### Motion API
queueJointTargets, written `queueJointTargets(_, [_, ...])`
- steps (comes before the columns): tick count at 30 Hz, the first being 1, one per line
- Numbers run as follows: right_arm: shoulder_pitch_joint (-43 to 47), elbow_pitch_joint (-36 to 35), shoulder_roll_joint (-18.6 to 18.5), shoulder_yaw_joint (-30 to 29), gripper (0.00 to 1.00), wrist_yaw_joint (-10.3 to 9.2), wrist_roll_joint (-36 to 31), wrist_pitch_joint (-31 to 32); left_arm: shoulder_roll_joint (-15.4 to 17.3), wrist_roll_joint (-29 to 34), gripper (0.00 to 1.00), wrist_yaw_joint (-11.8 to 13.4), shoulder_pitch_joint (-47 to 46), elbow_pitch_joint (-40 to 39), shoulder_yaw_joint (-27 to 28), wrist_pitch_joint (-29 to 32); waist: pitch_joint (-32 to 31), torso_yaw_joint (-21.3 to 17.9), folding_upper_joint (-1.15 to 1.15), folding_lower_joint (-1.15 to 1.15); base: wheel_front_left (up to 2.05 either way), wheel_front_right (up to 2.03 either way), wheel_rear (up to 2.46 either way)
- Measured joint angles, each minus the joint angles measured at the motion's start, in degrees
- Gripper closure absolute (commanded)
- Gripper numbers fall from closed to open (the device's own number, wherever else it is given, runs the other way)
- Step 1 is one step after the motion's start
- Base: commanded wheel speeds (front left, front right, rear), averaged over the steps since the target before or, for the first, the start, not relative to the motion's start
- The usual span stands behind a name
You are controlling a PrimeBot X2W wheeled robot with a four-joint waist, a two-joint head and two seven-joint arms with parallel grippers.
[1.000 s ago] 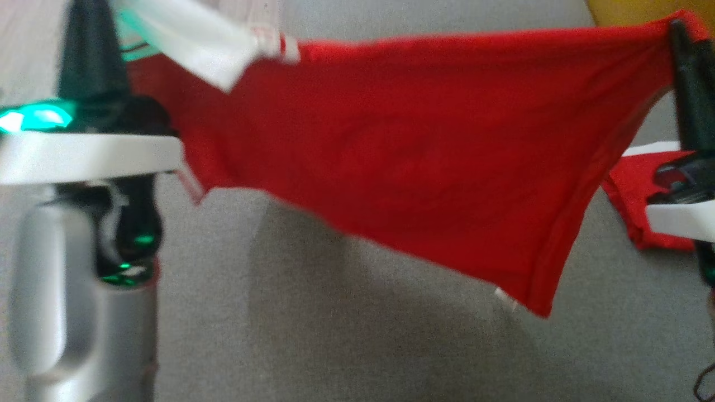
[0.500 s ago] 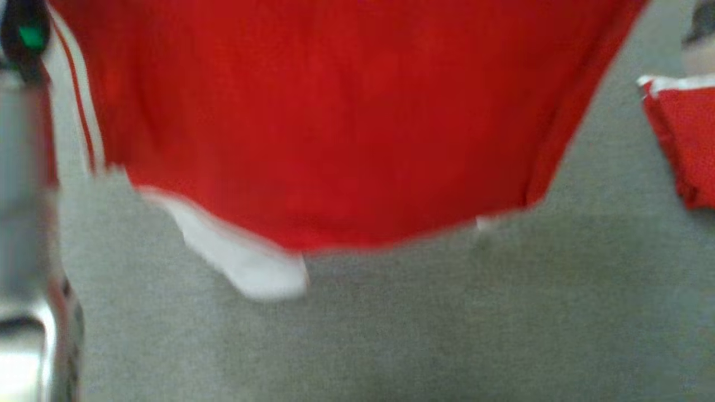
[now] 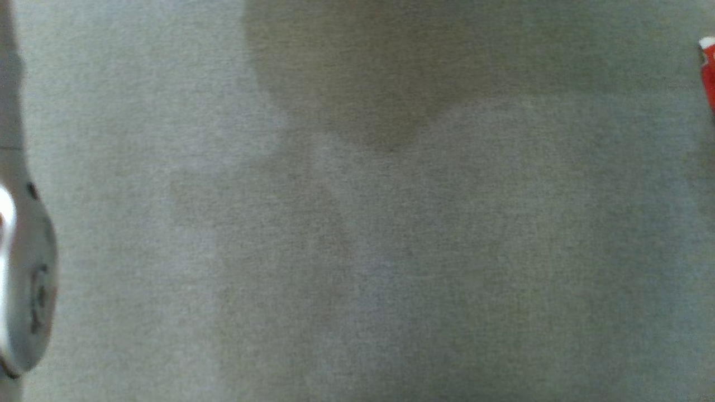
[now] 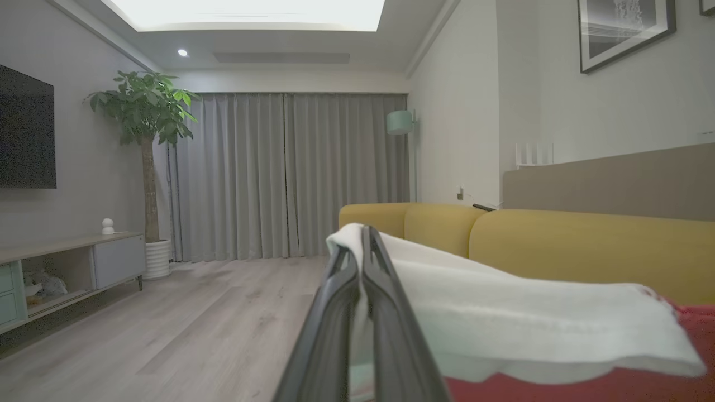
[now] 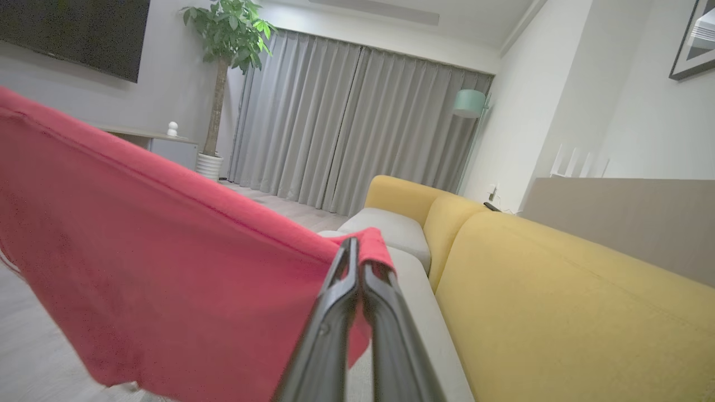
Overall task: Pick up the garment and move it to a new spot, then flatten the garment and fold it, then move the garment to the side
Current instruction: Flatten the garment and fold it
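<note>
The garment [image 5: 167,279] is red with white trim and hangs in the air, stretched between both grippers. In the right wrist view my right gripper [image 5: 353,245] is shut on a red edge of it, and the cloth spreads away to the left. My left gripper [image 4: 366,231], in the left wrist view, is shut on the garment's white part [image 4: 503,318], with red cloth [image 4: 614,385] below that. A wide shadow [image 3: 385,84] falls on the grey cushion [image 3: 357,251] in the head view.
A yellow sofa back [image 5: 558,290] runs along the right, with grey seat cushions [image 5: 385,226]. A small piece of red cloth with white trim [image 3: 708,72] lies at the head view's right edge. A pale forearm [image 3: 22,279] shows at its left edge. Wood floor [image 4: 195,324] lies beyond.
The head view has shifted over the grey cushion. The stretched red garment and both grippers have passed out of its top. The red cloth at the right has slid toward the upper corner.
</note>
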Motion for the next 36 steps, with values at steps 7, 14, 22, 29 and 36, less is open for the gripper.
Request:
queueJointTargets(7, [4.75, 10.23, -0.53, 2.57, 1.00, 0.00, 1.33, -2.66, -2.42, 0.09, 1.00, -2.05, 5.77, 7.28, -4.86, -3.57, -1.41, 2.03, 0.00, 0.00, 0.00, 0.00, 0.00])
queueJointTargets(14, [17.70, 17.12, -2.58, 13.03, 1.00, 0.00, 6.92, -1.21, -2.49, 0.26, 1.00, -2.78, 21.93, 11.06, -11.11, -4.88, -5.19, 3.14, 0.00, 0.00, 0.00, 0.00, 0.00])
queueJointTargets(22, [29.71, 13.08, -7.91, 25.83, 1.00, 0.00, 20.72, 4.17, 3.87, -6.00, 1.00, -3.16, 43.29, 3.96, -26.04, 0.43, -13.80, 3.71, 0.00, -0.01, 0.00, 0.00, 0.00])
queueJointTargets(29, [38.95, 5.31, -13.59, 33.49, 1.00, 0.00, 31.22, 10.38, 12.05, -13.84, 1.00, -3.16, 55.99, -11.43, -32.49, 8.15, -21.71, 3.85, 0.01, -0.02, 0.00, 0.00, 0.00])
queueJointTargets(36, [46.88, -4.54, -19.28, 38.38, 1.00, 0.00, 40.80, 16.46, 19.72, -18.84, 1.00, -1.78, 68.62, -27.71, -33.06, 17.52, -27.65, 3.41, 0.01, -0.02, 0.00, 0.00, 0.00])
